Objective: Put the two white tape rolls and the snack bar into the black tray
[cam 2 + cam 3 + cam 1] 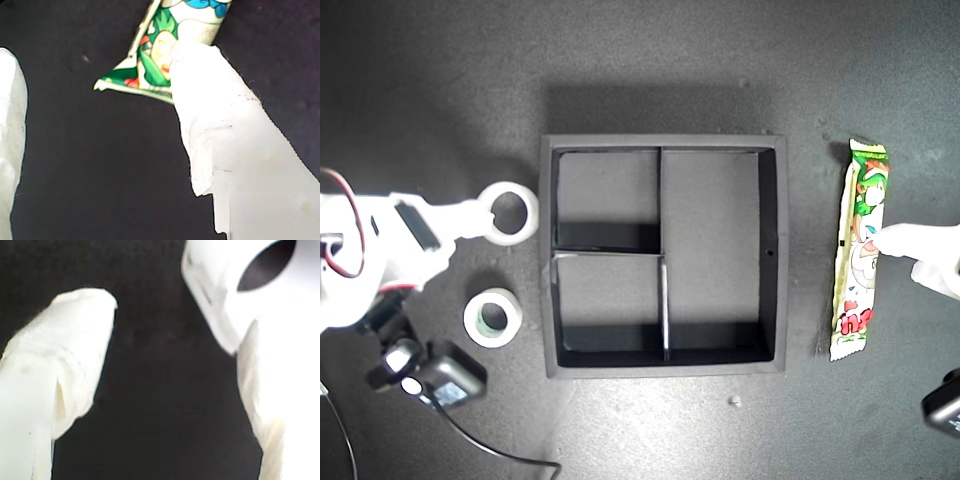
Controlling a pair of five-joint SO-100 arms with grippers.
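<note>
The black tray (pixel 773 255) sits mid-table with nothing in its three compartments. At the exterior view's right lies the snack bar (pixel 860 250) (pixel 160 60), lengthwise beside the tray. My first gripper (pixel 900 255) (pixel 97 70) is open, and one of its fingers (pixel 225 130) rests on the packet. At the exterior view's left a white tape roll (pixel 510 213) (pixel 235 280) lies against one finger (pixel 280 400) of my open second gripper (pixel 165 325). The other tape roll (pixel 493 317), faintly greenish, lies nearer the front, apart from both grippers.
Dark matte table all round. A black wrist camera (pixel 440 380) with its cable hangs below the arm at the exterior view's left; another dark camera body (pixel 945 400) shows at the right edge. A small crumb (pixel 734 400) lies in front of the tray.
</note>
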